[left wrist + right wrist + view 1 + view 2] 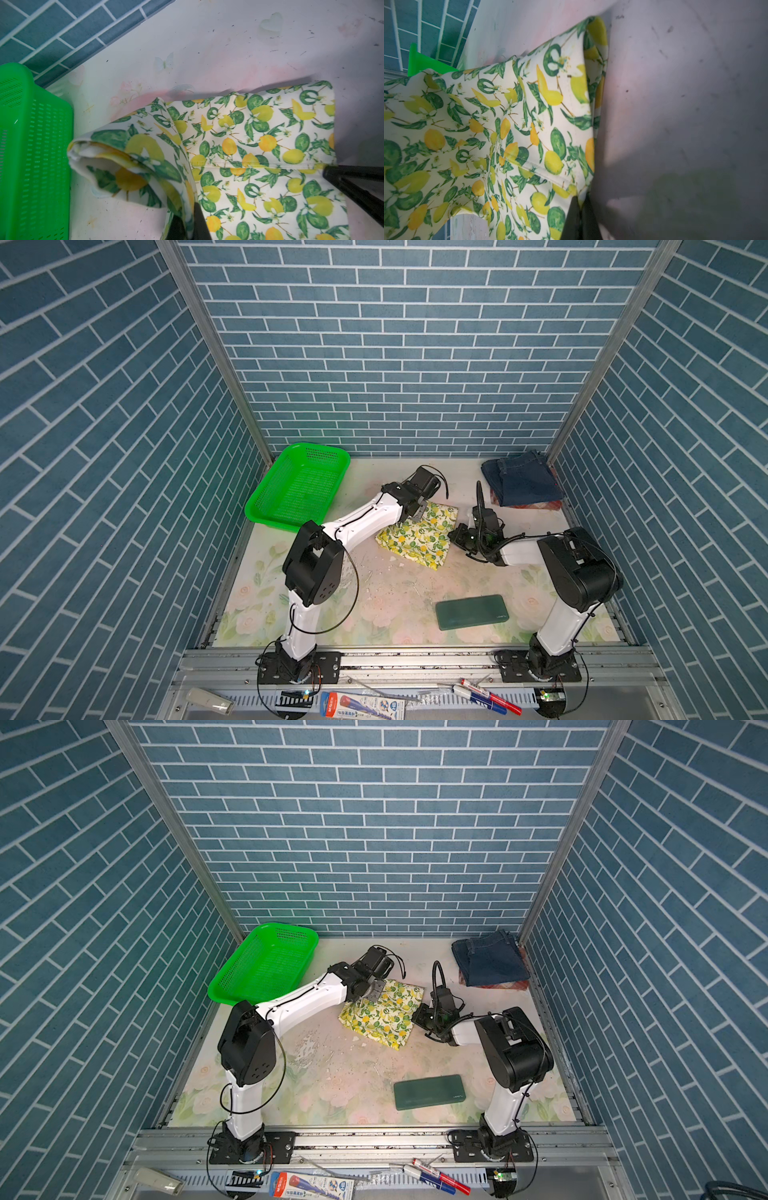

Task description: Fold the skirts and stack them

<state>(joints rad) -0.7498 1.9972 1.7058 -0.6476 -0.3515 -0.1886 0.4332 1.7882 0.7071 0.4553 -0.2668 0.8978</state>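
– Looking in the green basket (299, 493)?
– Only bare mesh shows. Lemon skirt (419, 541) lies on the counter (395, 589), left hand (190, 212) raised and right hand (580, 202) low, reaching in from opposite sides, each pinched tight on its edge; denim skirt (521, 481) tops plaid skirt (536, 506), back right corner

Floral-print counter (395, 614), worn and flecked at its middle, green basket (297, 493) at back left, lemon skirt (419, 537) folded near the centre, plaid skirt (540, 505) in the back right corner under a denim skirt (523, 481), dark green slab (471, 611) toward front right.
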